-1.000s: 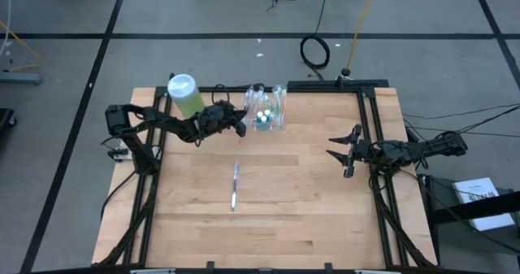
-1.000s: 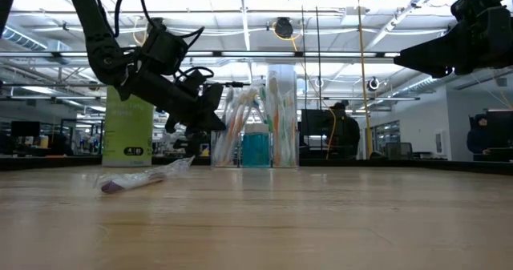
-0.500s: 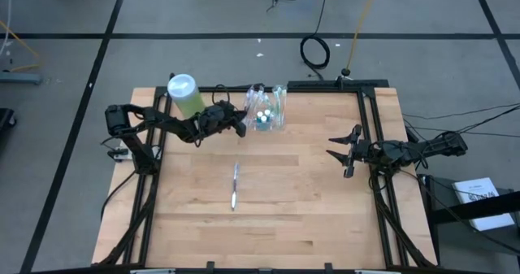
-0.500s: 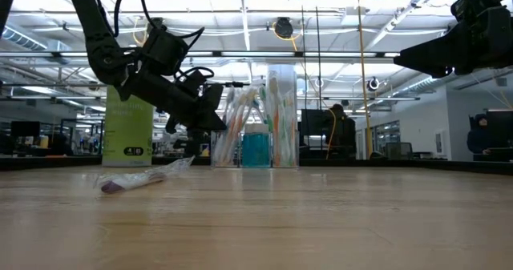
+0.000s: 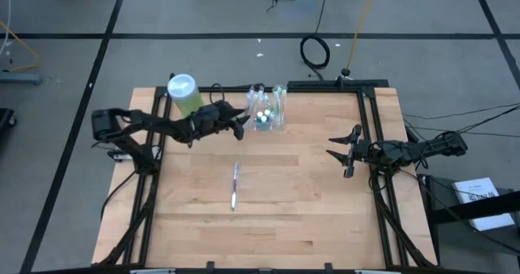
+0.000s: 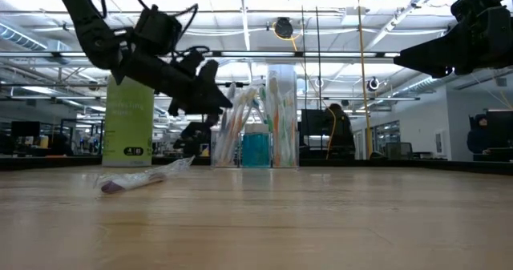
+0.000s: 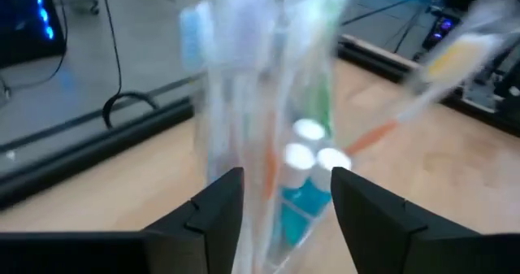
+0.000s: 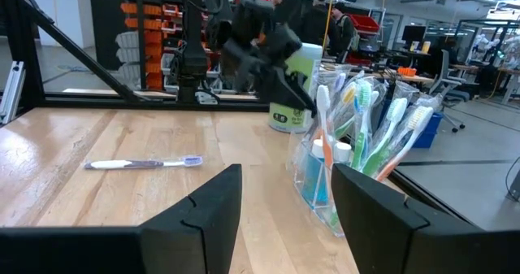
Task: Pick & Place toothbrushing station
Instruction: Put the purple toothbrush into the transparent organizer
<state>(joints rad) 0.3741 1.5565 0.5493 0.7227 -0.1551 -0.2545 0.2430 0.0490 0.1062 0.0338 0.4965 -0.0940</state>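
Clear plastic station [image 5: 266, 111] stands at the table's [image 5: 268, 225] far edge, its upright compartments packed with toothbrushes [image 8: 361, 136] in white, green, blue and orange, plus a blue-bottomed item with white caps [image 7: 309, 156]. Beside it stands a light-green bottle [image 5: 185, 95] with a white cap; its label text is unreadable. The left gripper [image 5: 240, 121] hovers just beside the station, fingers [image 7: 215, 217] spread without pinching it. A wrapped toothbrush [image 5: 234, 184] lies mid-table on the pale wood. The right gripper [image 5: 343, 154] waits near the right edge, well apart, fingers [image 8: 203, 201] spread and empty. A person [image 6: 343, 134] stands in the room behind.
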